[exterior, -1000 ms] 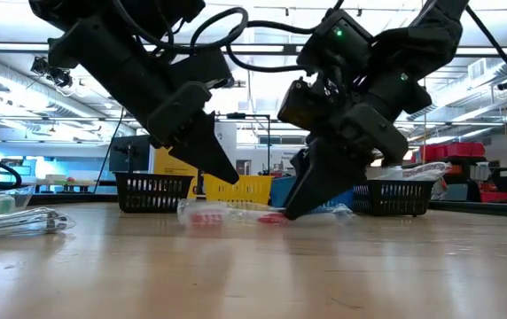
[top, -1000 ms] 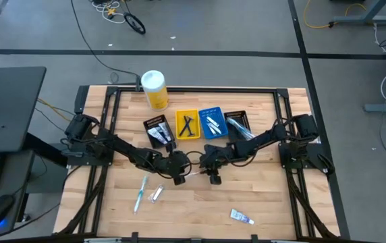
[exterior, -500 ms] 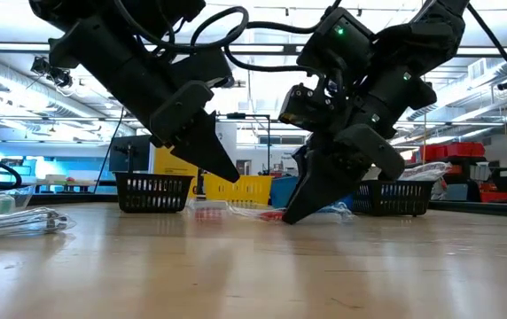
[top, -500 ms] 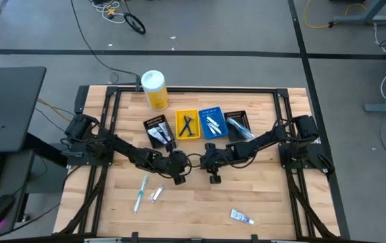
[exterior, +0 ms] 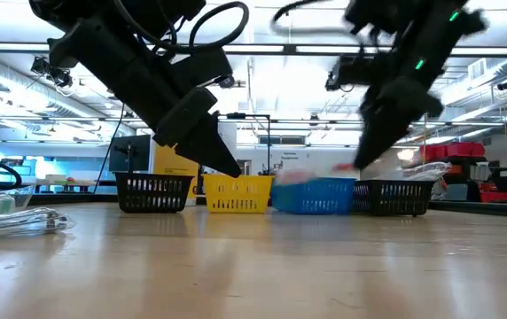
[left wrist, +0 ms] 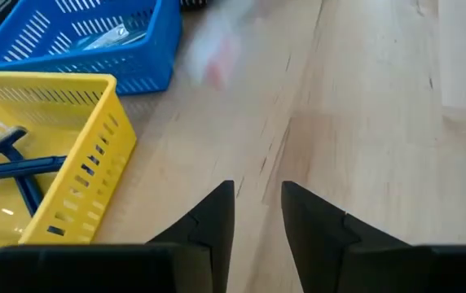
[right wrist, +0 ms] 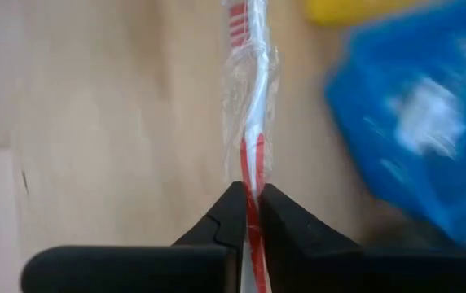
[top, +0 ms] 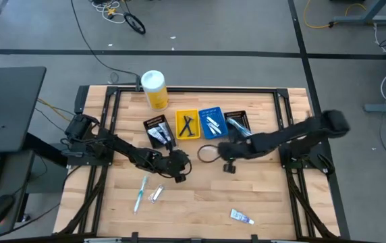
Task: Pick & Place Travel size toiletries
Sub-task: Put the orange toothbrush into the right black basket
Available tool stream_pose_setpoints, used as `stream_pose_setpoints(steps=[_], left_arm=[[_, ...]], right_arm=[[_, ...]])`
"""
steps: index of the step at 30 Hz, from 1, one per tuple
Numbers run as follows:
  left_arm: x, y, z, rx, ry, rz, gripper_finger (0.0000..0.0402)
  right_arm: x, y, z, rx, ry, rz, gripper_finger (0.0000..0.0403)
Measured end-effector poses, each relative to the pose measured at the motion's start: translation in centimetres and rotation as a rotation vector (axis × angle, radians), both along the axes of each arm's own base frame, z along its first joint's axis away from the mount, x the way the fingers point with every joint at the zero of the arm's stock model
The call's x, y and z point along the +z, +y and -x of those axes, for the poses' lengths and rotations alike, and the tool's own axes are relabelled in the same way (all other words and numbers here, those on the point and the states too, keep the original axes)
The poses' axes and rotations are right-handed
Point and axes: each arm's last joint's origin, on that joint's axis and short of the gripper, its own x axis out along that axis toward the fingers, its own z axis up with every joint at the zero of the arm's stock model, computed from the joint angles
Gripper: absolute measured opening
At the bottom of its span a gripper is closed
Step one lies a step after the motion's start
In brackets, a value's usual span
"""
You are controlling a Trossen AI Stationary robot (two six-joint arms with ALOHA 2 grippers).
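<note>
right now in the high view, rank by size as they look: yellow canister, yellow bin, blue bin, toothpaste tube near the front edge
1. yellow canister
2. yellow bin and blue bin: look alike, no ranking between them
3. toothpaste tube, smallest

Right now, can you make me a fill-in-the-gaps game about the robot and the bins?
The right pincer is shut on a red and white ____.
The razor lies in the ____ bin.
The left pincer holds ____.
Between the yellow bin and a black bin sits the ____ bin.
Missing words: toothbrush, yellow, nothing, blue.
</note>
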Motion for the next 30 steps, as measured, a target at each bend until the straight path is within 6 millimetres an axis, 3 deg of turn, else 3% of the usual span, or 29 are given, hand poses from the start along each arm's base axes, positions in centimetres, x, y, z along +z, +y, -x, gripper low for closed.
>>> stream_pose_setpoints(steps=[5, 8, 15, 23, 30], left_arm=[[0.1, 0.1, 0.0, 0.01, -0.009, -0.024, 0.0105], [0.1, 0.0, -0.1, 0.011, -0.016, -0.022, 0.0103], [0.3, 0.0, -0.3, 0.01, -0.041, -0.013, 0.0102], [0.4, 0.0, -0.3, -0.011, -0.038, -0.027, 0.0102], [0.4, 0.0, -0.3, -0.011, -0.037, -0.026, 0.01]], right_arm=[[4.5, -0.7, 4.0, -0.253, -0.099, 0.038, 0.003], [5.9, -2.1, 5.7, -0.437, -0.152, 0.073, 0.003], [4.5, -6.3, 6.7, -0.682, 0.003, -0.013, 0.0029], [3.1, -9.7, 6.5, -0.67, 0.143, -0.096, 0.0034], [2.5, -11.0, 6.3, -0.617, 0.168, -0.161, 0.0061]])
